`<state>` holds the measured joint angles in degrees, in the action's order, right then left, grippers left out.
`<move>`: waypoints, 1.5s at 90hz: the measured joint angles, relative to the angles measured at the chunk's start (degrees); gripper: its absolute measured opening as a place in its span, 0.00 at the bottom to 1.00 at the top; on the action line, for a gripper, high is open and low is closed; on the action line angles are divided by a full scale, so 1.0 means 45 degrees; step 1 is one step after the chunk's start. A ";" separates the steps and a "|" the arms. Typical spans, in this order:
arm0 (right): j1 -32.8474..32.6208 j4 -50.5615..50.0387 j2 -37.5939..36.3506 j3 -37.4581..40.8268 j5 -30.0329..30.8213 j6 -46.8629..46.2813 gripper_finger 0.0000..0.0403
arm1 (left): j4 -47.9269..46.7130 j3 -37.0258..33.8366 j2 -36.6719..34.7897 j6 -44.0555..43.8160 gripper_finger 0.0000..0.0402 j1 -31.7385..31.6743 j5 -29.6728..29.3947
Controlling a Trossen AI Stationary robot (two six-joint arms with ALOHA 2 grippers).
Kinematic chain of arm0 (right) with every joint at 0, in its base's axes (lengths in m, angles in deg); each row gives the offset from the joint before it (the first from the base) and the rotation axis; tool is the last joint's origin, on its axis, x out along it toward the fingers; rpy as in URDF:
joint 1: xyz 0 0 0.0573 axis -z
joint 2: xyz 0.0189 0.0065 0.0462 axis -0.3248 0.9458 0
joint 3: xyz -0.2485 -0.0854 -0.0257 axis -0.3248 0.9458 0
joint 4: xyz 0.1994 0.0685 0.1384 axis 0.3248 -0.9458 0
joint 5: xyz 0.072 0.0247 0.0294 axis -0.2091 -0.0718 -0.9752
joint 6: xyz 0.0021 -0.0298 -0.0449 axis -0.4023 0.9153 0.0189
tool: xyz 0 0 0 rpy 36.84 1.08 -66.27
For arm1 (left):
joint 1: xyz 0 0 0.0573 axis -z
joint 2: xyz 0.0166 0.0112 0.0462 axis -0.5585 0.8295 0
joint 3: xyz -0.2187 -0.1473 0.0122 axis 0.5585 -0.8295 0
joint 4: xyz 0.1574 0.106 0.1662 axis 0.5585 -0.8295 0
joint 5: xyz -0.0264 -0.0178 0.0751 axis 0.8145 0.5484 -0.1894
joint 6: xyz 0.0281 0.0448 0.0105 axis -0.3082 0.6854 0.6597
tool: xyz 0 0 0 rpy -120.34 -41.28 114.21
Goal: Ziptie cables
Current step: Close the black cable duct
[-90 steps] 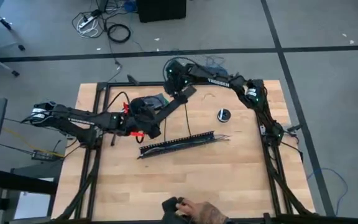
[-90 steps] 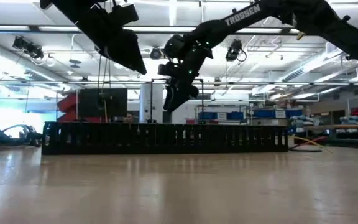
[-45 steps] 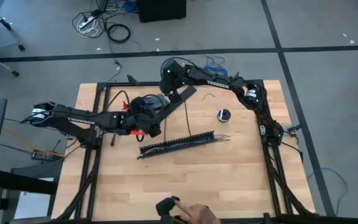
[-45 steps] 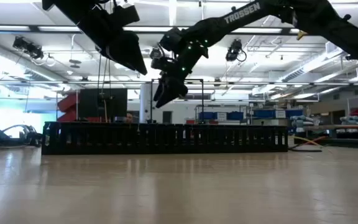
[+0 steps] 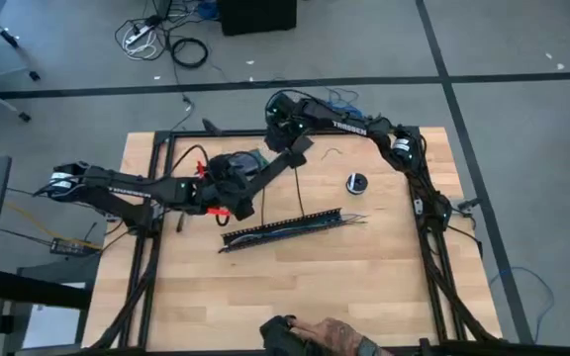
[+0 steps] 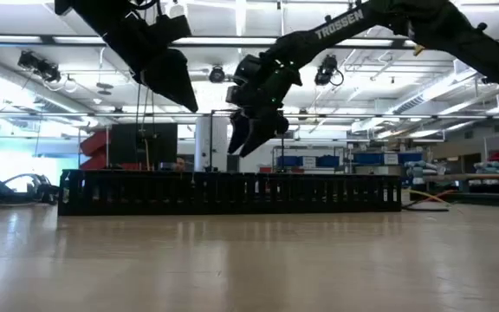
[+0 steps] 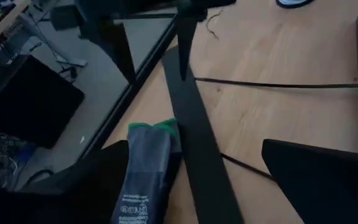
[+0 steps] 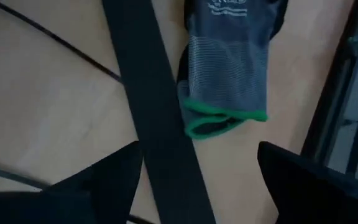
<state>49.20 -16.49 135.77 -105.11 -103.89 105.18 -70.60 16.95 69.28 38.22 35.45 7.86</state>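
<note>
The cables [image 5: 290, 228] lie along the black slotted channel [image 5: 265, 233] at mid-table, their splayed ends [image 5: 353, 220] sticking out of its right end. Two thin black zipties lie on the wood beyond the channel; the left wrist view shows two zipties [image 7: 272, 84] [image 7: 247, 165]. My left gripper [image 5: 243, 190] hovers open over the near end of a flat black strip [image 7: 191, 137]. My right gripper [image 5: 287, 150] hovers open over the strip's far part [image 8: 148, 93]. In the low view both grippers [image 6: 180, 91] [image 6: 251, 139] hang above the channel [image 6: 232, 192].
A grey glove with a green cuff [image 5: 251, 158] lies beside the strip, between the two grippers. A small round black roll [image 5: 355, 183] and a curled wire scrap [image 5: 334, 152] lie at the far right. A person's hand [image 5: 317, 334] is at the table's near edge.
My right gripper swung toward the table's left edge, then came back toward the right, ending close to where it began and still open. The person's hand at the near edge has shifted. My left gripper, the strip and the channel have kept still.
</note>
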 joint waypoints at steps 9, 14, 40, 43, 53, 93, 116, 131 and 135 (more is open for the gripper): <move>0.0199 -0.0065 0.0004 0.0355 -0.0141 0.0156 0.77 | -0.0007 -0.0425 0.0000 -0.0322 0.91 0.0000 0.0004; 0.0263 -0.0071 0.0010 0.0517 -0.0147 0.0183 0.77 | 0.0030 -0.0732 0.0000 -0.0486 0.91 0.0000 0.0018; 0.0319 0.1337 0.0010 0.1603 -0.0200 0.0244 0.77 | 0.1866 -0.2124 0.0005 -0.0588 0.91 -0.0304 0.0782; 0.0319 0.1663 0.0010 0.1704 -0.0214 0.0143 0.77 | 0.1987 -0.2179 0.0005 -0.0585 0.91 -0.0340 0.0851; 0.0312 0.2616 0.0010 0.2270 -0.0068 0.0087 0.78 | 0.1929 -0.2193 0.0005 -0.0446 0.91 -0.0356 0.0903; 0.0085 0.1834 0.0194 0.2400 -0.0375 0.0071 0.77 | 0.2563 -0.2197 0.0000 0.0080 0.91 -0.0495 0.1090; 0.0207 0.1885 0.0806 0.2341 -0.0449 0.0477 0.77 | 0.2699 -0.2197 0.0000 0.0104 0.91 -0.0500 0.1133; 0.0224 0.2115 0.1083 0.2346 -0.0424 0.0705 0.76 | 0.2638 -0.2197 0.0005 0.0070 0.91 -0.0500 0.1136; 0.0242 0.2101 0.1068 0.2341 -0.0428 0.0689 0.77 | 0.2654 -0.2197 0.0004 0.0079 0.91 -0.0500 0.1134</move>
<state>50.29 -7.04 140.57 -94.58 -105.82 108.28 -58.65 7.06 69.30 38.58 33.20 12.96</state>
